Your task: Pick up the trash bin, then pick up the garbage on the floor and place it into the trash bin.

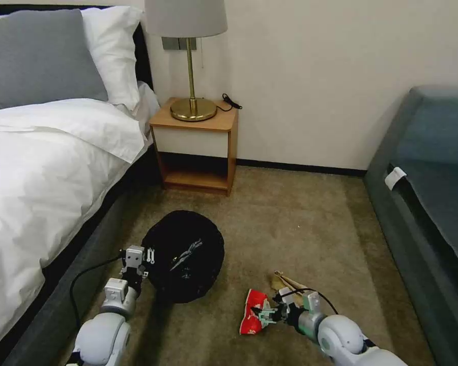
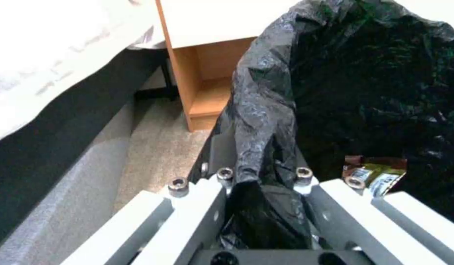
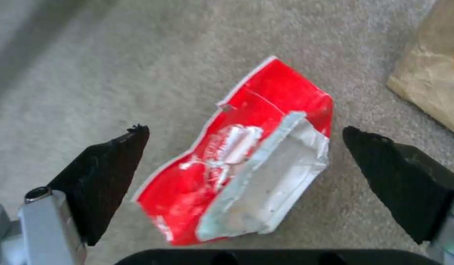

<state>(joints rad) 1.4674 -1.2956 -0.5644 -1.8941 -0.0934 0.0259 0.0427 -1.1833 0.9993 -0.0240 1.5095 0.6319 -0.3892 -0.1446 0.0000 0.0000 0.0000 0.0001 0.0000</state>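
I've got the left end effector (image 2: pixel 266 184) pinched on the trash bin (image 1: pixel 185 254) rim so it's carried along. Right end effector (image 3: pixel 247 158) is spread wide, straddling the red-white packet (image 3: pixel 241 154) for a grab.

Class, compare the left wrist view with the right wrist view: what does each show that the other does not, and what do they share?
Left wrist alone: the left gripper shut on the trash bin bag's rim, a yellow-silver wrapper inside, the nightstand and bed.

Right wrist alone: the right gripper open around the red-white packet, with tan paper beside it.

Both: the carpet.
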